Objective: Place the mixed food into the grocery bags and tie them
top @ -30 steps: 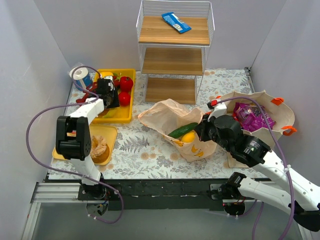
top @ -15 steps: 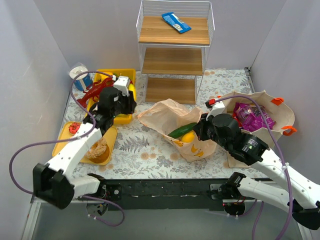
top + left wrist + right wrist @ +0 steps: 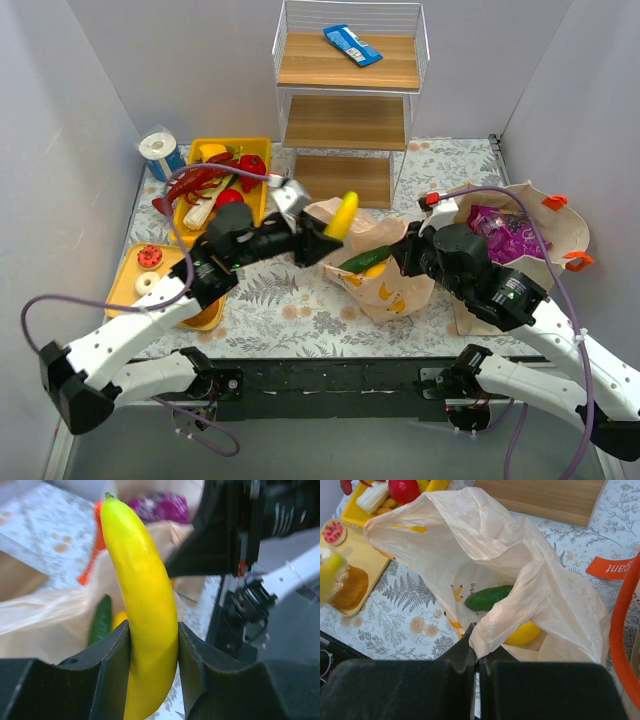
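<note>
1. Gripping a yellow banana [image 3: 140,580] low on its length, the left end effector [image 3: 152,655] has its two black fingers partly open and pressed on either side of the fruit. The banana's tip points up and away from the wrist.
2. Seen from above, the banana is held over the left rear edge of the peach plastic bag [image 3: 315,225], clear of the counter [image 3: 290,300].
3. The right end effector [image 3: 476,640] is closed, with a fold of the peach bag's thin film pinched between its fingertips at the bag's near right side.
4. Inside that bag lie a dark green cucumber [image 3: 487,598] and, just beside it under the film, a round yellow item [image 3: 522,635].
5. Markings: the bag carries small orange banana-shaped prints, but no legible text. An orange tag [image 3: 610,567] to the right shows the letters "gant", cut off at its start.
6. The beige tote [image 3: 560,230] stands at the right, open at the top, with a purple packet [image 3: 505,238] inside it.
7. At the far left, a yellow tray [image 3: 258,148] holds red and yellow food items, and a white roll [image 3: 160,148] stands beside it.
8. At the rear centre, a wire shelf [image 3: 348,120] has a blue packet [image 3: 352,45] on its top board.
</note>
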Tool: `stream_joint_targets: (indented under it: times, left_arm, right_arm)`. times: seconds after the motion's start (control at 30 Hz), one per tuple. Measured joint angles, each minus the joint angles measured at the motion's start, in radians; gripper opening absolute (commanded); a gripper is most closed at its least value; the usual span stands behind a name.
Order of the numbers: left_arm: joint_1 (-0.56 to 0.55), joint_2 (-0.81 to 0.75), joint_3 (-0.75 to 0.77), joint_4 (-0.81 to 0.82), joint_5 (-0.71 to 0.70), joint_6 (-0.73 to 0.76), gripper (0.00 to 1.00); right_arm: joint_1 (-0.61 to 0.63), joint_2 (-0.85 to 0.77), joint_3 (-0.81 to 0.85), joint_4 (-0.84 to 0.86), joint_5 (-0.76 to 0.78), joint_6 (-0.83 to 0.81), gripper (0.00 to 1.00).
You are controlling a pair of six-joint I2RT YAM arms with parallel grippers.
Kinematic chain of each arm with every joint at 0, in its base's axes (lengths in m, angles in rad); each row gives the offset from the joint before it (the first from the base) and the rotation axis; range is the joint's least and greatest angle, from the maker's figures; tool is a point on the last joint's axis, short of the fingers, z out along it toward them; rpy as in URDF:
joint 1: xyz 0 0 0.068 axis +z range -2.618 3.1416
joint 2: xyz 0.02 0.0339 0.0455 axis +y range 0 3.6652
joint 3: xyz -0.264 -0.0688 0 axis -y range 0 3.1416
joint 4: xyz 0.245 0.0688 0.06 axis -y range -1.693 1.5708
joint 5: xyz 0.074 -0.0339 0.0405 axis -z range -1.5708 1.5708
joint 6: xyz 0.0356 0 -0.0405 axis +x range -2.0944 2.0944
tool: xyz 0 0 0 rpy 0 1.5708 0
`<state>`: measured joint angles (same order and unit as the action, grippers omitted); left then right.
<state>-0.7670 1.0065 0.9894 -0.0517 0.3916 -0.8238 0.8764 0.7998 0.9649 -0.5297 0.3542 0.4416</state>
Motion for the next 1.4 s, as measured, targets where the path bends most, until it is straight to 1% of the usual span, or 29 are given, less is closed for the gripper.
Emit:
stream_joint_targets:
  times: [0.1, 0.2, 0.5, 0.8, 1.17, 1.3, 1.33, 1.4]
  left_arm:
    - [-0.11, 0.104, -0.013, 0.019, -0.013, 0.017, 0.17]
    - [-0.158, 0.183, -0.015, 0.042, -0.017, 0.035, 0.17]
    - [-0.159, 0.256, -0.071, 0.176, -0.064, 0.097, 0.17]
    - [-0.159, 0.459, -0.024, 0.196, -0.097, 0.175, 0.16]
    - [-0.159, 0.518, -0.076, 0.202, -0.098, 0.169, 0.24]
    - [-0.159, 0.578, -0.028, 0.173, -0.105, 0.174, 0.36]
    - [-0.159, 0.596, -0.006, 0.165, -0.109, 0.177, 0.48]
    - [-0.159, 0.637, 0.05, 0.15, -0.121, 0.188, 0.62]
  right_arm:
    - [0.0, -0.015, 0.015, -0.003, 0.01, -0.001, 0.01]
    - [0.0, -0.027, 0.021, -0.014, 0.012, 0.0, 0.01]
    - [0.0, -0.077, 0.022, -0.052, 0.017, 0.004, 0.01]
    - [0.0, -0.093, 0.022, -0.059, 0.018, 0.008, 0.01]
    - [0.0, -0.112, 0.022, -0.076, 0.04, 0.008, 0.01]
    - [0.0, -0.109, 0.022, -0.076, 0.04, 0.008, 0.01]
    - [0.0, -0.107, 0.021, -0.076, 0.04, 0.009, 0.01]
    - [0.0, -0.105, 0.021, -0.075, 0.039, 0.01, 0.01]
